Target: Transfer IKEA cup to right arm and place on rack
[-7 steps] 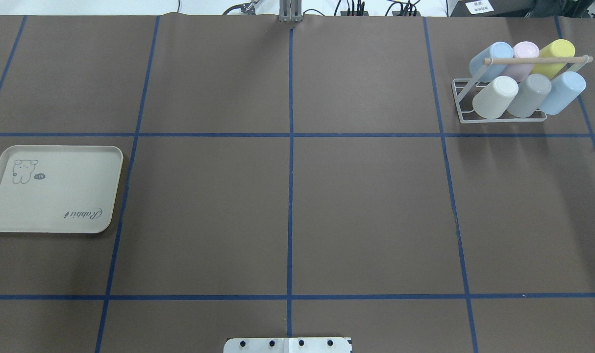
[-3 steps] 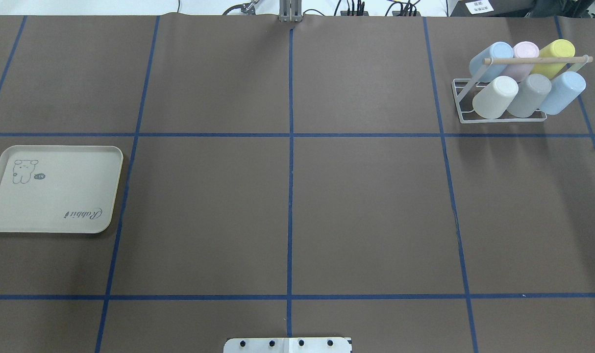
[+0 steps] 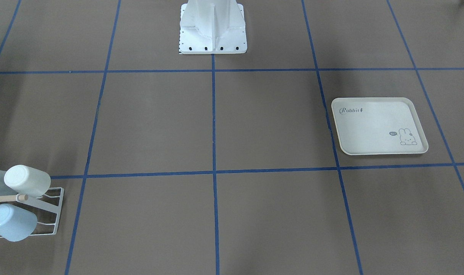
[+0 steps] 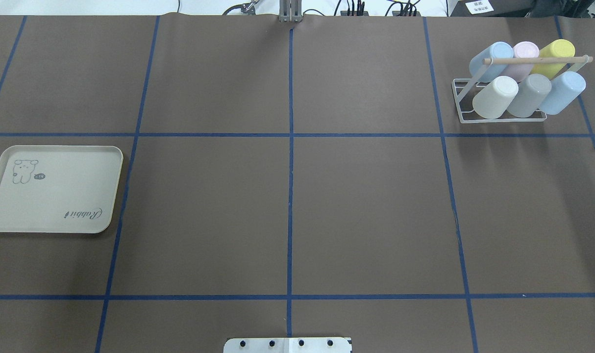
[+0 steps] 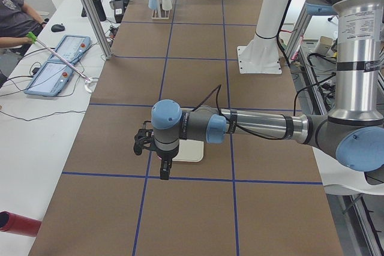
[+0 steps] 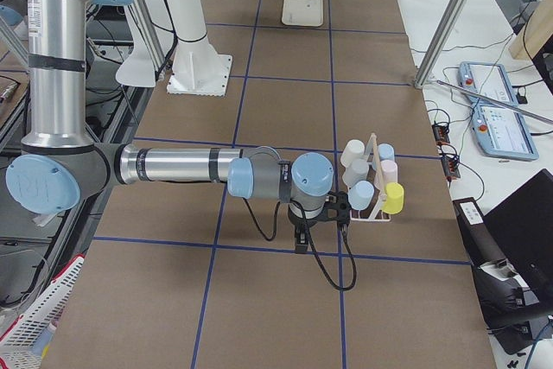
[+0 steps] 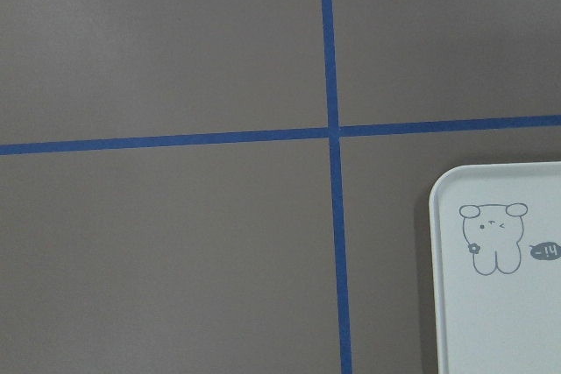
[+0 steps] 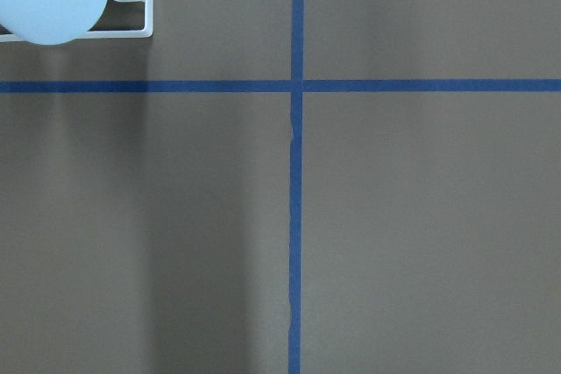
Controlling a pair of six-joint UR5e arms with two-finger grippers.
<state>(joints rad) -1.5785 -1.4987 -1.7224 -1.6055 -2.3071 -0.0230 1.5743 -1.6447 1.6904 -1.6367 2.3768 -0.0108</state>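
The white wire rack (image 4: pixel 460 100) with its wooden dowel (image 4: pixel 537 60) stands at the far right of the table. Several pastel cups sit tilted on its prongs, among them a cream one (image 4: pixel 496 97) and a yellow one (image 4: pixel 557 56). The rack also shows in the front view (image 3: pixel 54 214) and the right wrist view (image 8: pixel 145 6). No cup lies apart from the rack. My left gripper (image 5: pixel 143 140) hovers beside the tray. My right gripper (image 6: pixel 340 208) hovers beside the rack (image 6: pixel 373 170). I cannot tell whether either is open or shut.
A cream rabbit-print tray (image 4: pixel 52 189) lies on the table's left side with nothing on it; it shows in the left wrist view (image 7: pixel 500 304). Blue tape lines grid the brown table. The robot's base plate (image 4: pixel 287 344) is at the near edge. An operator sits by the far side (image 5: pixel 12 13).
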